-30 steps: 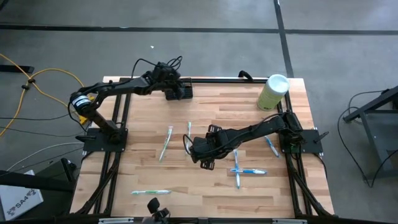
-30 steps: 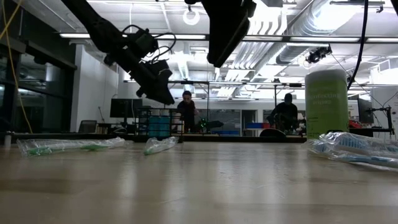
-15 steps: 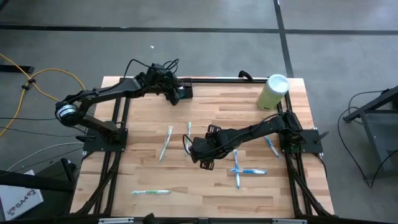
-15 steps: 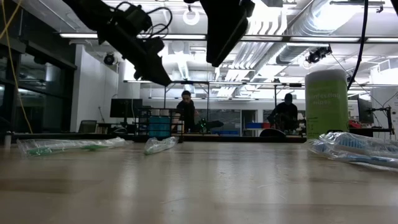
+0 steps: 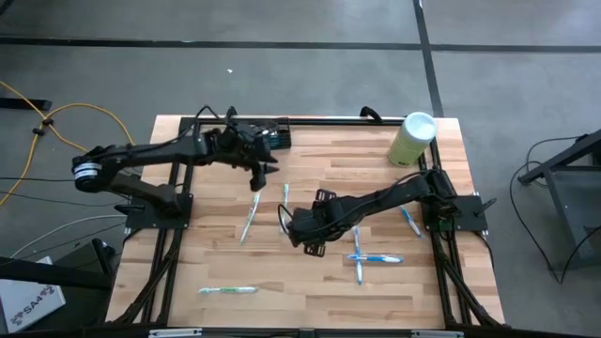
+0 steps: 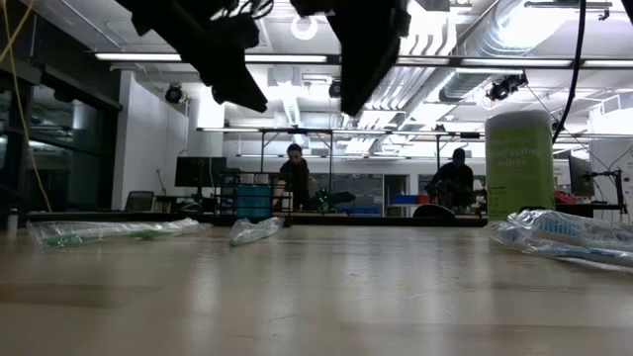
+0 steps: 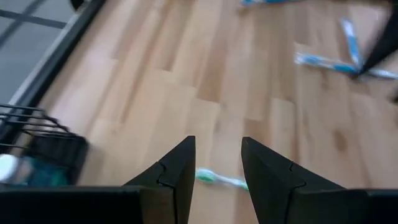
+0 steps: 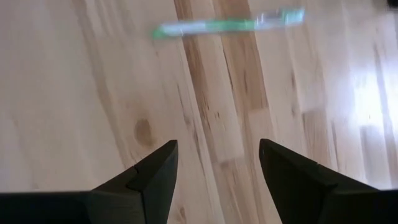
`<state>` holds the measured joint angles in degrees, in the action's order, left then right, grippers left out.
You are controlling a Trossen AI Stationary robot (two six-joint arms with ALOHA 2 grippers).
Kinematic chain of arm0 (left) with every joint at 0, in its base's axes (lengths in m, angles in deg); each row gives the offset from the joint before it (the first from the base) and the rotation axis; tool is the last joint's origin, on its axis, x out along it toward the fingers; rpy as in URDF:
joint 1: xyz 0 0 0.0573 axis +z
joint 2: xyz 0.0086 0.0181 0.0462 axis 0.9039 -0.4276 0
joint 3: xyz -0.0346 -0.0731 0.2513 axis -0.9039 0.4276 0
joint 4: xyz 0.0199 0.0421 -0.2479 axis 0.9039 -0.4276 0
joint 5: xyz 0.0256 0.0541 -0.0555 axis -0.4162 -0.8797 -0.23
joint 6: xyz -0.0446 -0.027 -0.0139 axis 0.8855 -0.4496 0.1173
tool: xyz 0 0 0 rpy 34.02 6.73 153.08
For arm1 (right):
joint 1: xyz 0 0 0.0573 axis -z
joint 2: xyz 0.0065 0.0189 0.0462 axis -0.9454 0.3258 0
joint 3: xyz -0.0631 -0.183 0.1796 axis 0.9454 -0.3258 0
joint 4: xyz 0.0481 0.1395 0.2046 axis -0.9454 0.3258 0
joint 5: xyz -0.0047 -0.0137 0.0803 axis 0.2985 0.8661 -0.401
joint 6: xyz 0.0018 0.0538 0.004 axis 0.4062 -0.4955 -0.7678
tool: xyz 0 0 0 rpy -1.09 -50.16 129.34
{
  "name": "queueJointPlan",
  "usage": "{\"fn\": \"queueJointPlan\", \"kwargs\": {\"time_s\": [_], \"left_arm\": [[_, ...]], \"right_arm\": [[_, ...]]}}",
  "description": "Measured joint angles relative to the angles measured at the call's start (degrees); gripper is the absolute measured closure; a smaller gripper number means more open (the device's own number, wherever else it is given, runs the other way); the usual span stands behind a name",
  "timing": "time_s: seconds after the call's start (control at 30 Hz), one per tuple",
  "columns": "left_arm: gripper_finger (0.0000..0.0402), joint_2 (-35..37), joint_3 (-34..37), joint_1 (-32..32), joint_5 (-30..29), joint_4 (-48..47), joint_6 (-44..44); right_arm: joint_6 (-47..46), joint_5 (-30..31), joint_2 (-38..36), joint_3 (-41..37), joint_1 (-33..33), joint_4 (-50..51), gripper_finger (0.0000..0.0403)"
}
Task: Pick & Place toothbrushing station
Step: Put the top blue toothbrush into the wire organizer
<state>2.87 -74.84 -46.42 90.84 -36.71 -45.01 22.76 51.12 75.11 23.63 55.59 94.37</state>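
Wood table [image 5: 319,291], wrapped toothbrushes [image 5: 250,217] scattered, green cylinder [image 5: 411,139] far corner.

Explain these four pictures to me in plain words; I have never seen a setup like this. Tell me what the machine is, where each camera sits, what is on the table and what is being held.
This is a robot with two dark arms at a wooden table. Each arm ends in a two-finger pincer.

One picture looks straight down on everything. One sits at table height and looks across into the room, where two people show far off. The other two come from cameras on the arms' wrists, looking past their own fingers.

On the table lie several wrapped toothbrushes. A pale green canister stands in the far right corner, and a small black holder sits at the far edge.

The left pincer hangs near the holder, above a toothbrush; the right pincer hangs over the table's middle. Both are open and hold nothing.
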Motion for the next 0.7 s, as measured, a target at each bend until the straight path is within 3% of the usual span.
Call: {"fn": "queueJointPlan", "kwargs": {"time_s": [0.3, 0.7], "left_arm": [[0.0275, 4.13, 0.00, -8.62, -0.06, -5.84, 3.33], [0.0275, 5.50, 0.02, -19.62, -3.45, -6.31, 5.80]], "right_arm": [[-4.87, -0.24, -0.02, -6.77, -0.33, 1.41, 0.0186], [-18.54, -0.23, -0.02, -7.31, -3.84, 11.90, 0.0186]]}}
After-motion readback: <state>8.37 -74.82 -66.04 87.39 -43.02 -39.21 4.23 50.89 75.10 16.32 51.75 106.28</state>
